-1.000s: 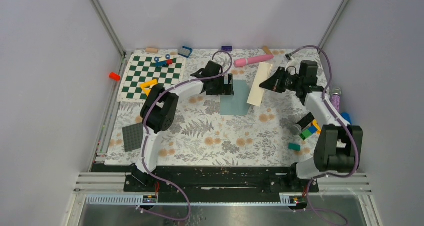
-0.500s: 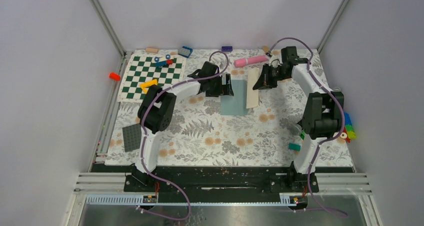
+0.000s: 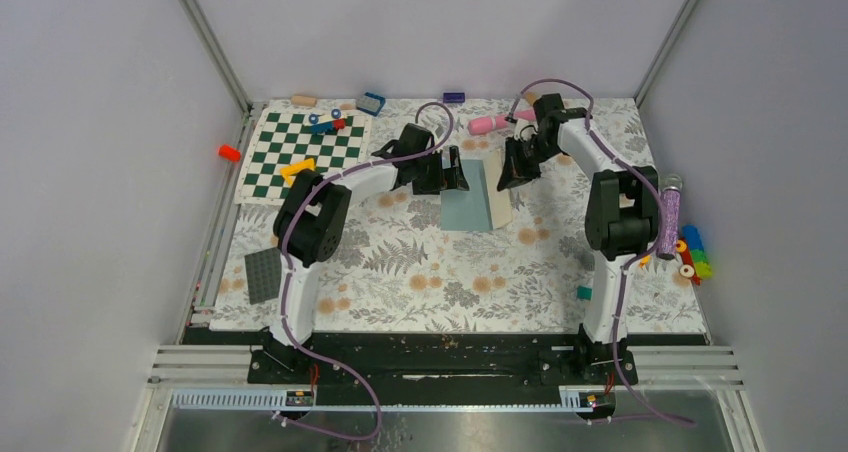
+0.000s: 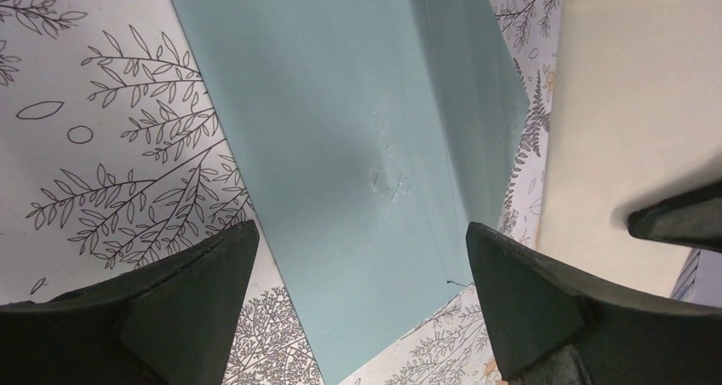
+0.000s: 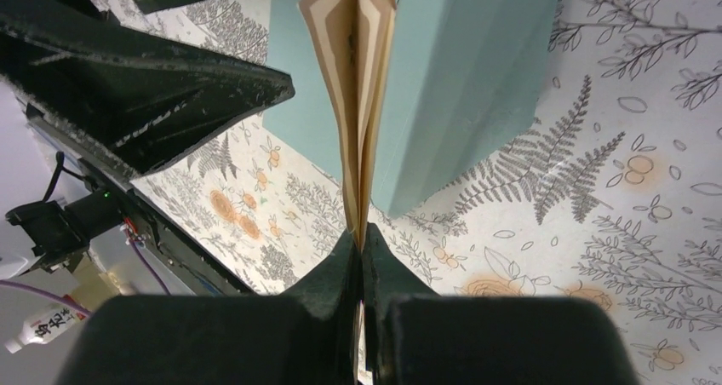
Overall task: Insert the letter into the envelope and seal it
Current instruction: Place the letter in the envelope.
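Note:
The grey-teal envelope (image 3: 466,202) lies flat on the floral mat; in the left wrist view (image 4: 340,129) it fills the middle. My left gripper (image 3: 457,175) hovers open over its far end, jaws wide apart (image 4: 358,253) and empty. My right gripper (image 3: 507,175) is shut on the cream letter (image 3: 498,200), folded and held on edge (image 5: 353,104) along the envelope's right side (image 5: 464,78). The right gripper's jaws (image 5: 359,240) pinch the fold's end. The letter also shows at the right of the left wrist view (image 4: 630,121).
A green-and-white chequered board (image 3: 305,152) with small pieces lies far left. A pink cylinder (image 3: 488,124) lies behind the grippers. A dark grey studded plate (image 3: 265,272) sits near left. A purple bottle (image 3: 668,212), coloured bricks (image 3: 690,257) and a teal block (image 3: 585,293) are at the right.
My right arm has swung left with the letter, bringing it from right of the envelope to its right edge and turning it more edge-on. The left gripper has barely moved.

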